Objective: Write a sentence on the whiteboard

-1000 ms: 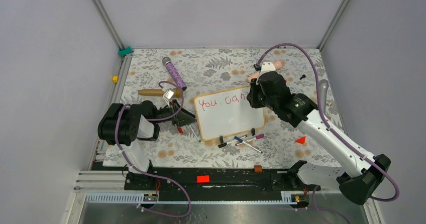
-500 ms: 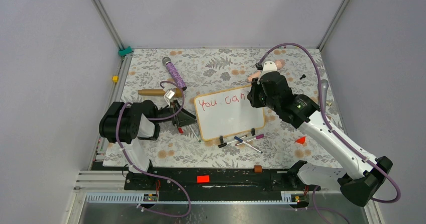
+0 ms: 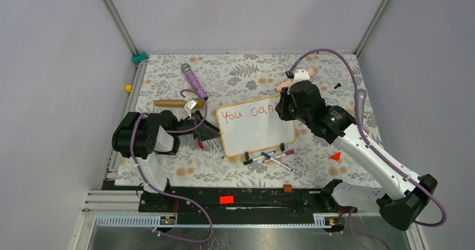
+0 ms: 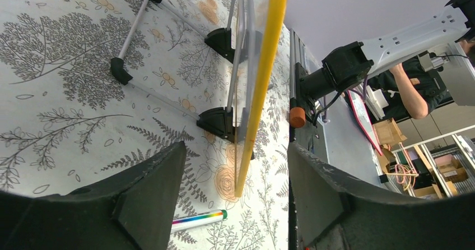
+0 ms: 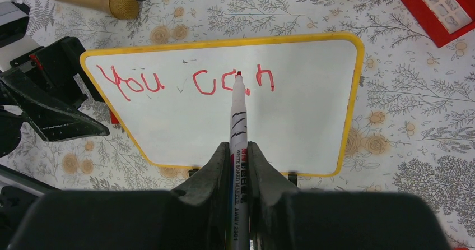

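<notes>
Right jaws tight on marker [image 5: 237,124]; left jaws spread before whiteboard [image 5: 302,132] edge.

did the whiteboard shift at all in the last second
No. The whiteboard lies at the same spot and angle as before, judged against the pens by its near edge.

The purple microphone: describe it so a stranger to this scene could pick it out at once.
Start at the whiteboard on the floral table. Beyond its far left corner lie two microphones. The purple microphone is glittery with a grey head; the tan microphone beside it has a gold head.
</notes>
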You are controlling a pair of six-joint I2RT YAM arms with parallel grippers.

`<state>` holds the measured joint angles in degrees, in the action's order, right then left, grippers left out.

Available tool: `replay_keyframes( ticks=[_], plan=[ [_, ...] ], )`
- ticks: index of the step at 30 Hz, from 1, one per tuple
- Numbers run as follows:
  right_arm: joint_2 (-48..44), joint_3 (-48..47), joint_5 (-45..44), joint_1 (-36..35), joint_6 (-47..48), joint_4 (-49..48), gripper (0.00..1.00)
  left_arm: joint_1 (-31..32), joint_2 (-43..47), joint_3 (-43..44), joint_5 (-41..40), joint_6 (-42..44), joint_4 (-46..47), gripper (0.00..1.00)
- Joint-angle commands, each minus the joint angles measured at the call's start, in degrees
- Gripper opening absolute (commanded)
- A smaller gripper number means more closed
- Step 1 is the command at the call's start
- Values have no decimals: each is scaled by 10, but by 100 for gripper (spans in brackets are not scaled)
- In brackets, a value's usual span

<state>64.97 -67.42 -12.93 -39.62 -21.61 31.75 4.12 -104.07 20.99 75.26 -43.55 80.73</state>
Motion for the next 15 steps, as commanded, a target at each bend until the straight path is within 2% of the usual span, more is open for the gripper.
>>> replay_keyframes(
  ticks=[1, 10, 15],
  plan=[
    [2, -11, -7, 3, -12, -13, 0, 2, -5, 14, 3, 11, 38, 66],
    [18, -20, 7, 2, -12, -13, 0, 33, -25, 34, 1, 22, 39, 66],
    [26, -23, 15, 0, -13, -13, 0, 33, -7, 30, 5, 35, 40, 67]
  ],
)
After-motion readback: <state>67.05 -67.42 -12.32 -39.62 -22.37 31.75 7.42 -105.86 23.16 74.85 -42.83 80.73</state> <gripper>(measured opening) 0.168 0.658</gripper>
